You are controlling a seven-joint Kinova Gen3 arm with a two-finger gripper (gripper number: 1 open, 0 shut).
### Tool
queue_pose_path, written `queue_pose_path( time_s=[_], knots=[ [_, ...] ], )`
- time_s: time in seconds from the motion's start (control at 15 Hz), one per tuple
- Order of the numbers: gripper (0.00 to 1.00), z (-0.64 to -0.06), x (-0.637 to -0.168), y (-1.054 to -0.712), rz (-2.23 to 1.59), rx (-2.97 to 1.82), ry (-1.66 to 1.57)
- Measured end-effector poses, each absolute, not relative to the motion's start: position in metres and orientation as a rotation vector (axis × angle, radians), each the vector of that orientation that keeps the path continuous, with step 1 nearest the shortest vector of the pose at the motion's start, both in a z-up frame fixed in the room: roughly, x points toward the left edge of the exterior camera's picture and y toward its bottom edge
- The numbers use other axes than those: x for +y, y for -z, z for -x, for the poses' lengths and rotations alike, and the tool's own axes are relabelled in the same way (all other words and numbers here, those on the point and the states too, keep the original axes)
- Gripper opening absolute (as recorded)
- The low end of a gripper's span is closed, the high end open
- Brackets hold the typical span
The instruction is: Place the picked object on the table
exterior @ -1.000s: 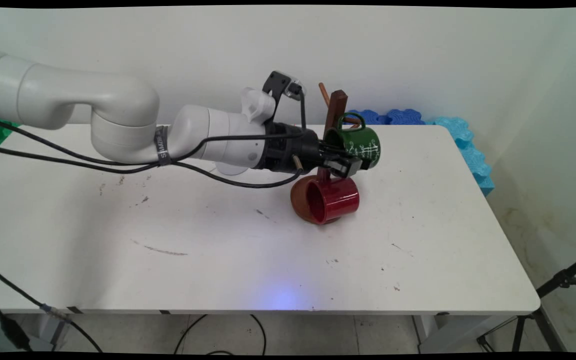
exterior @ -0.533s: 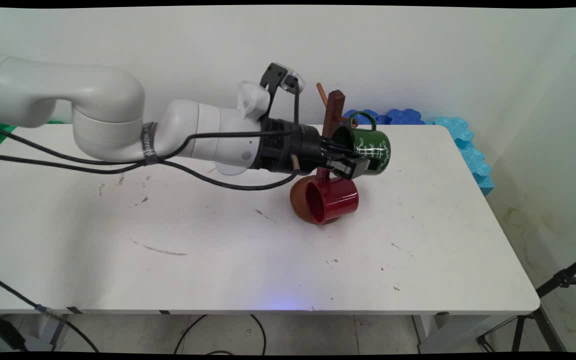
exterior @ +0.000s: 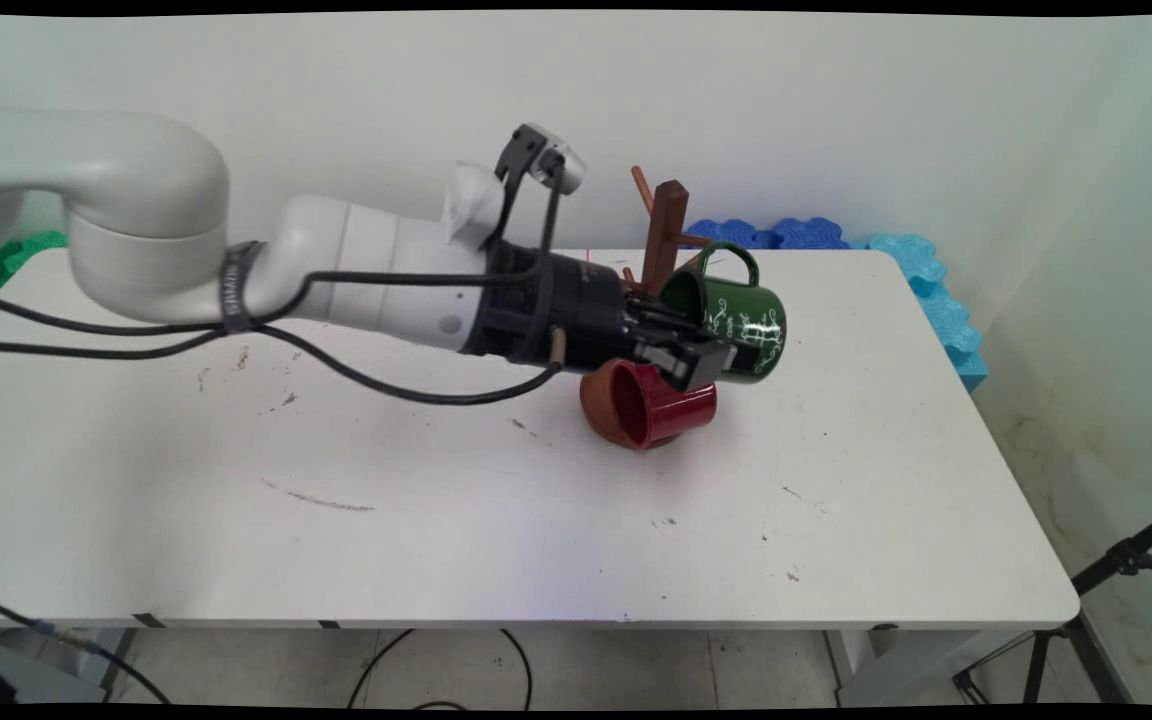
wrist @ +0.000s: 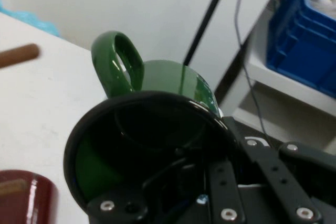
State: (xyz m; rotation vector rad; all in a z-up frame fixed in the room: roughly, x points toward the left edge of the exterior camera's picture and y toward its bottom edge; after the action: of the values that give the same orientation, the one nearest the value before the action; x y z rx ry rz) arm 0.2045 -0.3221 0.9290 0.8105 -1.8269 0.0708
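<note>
Clamped shut on the wall of the green mug [exterior: 736, 315] at its rim, the claw [exterior: 701, 362] – one finger apparently inside the mouth, the other outside, low on the side nearer the camera. Held clear of the surface [exterior: 436, 520], tipped on its side, mouth turned back toward the arm, white lettering on the outer wall, handle uppermost.

Just beside the mug stand [exterior: 664, 235], to its right in the main view. Handle loop close to the stand's short side peg [exterior: 688, 239]; in the main view, hard to say whether touching. From the hand view, though, a brown peg well off to one side and open air through the loop – so, by that, handle free of the peg.

Below the claw, a red mug [exterior: 666, 405] at the foot of the stand, also on its side, mouth toward the camera and a little left. Hung from a low peg or resting on the round brown base [exterior: 598, 405] – cannot tell.

Higher up on the stand, one more peg [exterior: 643, 188], slanting up and left, bare.

Along the surface's far edge, blue foam pieces [exterior: 786, 232], and lighter blue ones [exterior: 921, 265] running down the right side. Green foam [exterior: 6, 255] at the far left. Tripod leg [exterior: 1126, 560] beyond the right end, on the floor.
</note>
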Motion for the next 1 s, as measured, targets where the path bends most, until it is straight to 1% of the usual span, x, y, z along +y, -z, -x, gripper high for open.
queue_pose_path(
  time_s=[0.27,0.67,1.0],
  knots=[
    [0.0,-0.221,-0.309,-0.939,-0.765,-1.901,-0.054],
    [0.0,-0.268,-0.312,-0.947,-0.765,-1.998,-0.076],
    [0.0,-0.304,-0.312,-0.959,-0.69,-2.138,-0.109]
  ],
)
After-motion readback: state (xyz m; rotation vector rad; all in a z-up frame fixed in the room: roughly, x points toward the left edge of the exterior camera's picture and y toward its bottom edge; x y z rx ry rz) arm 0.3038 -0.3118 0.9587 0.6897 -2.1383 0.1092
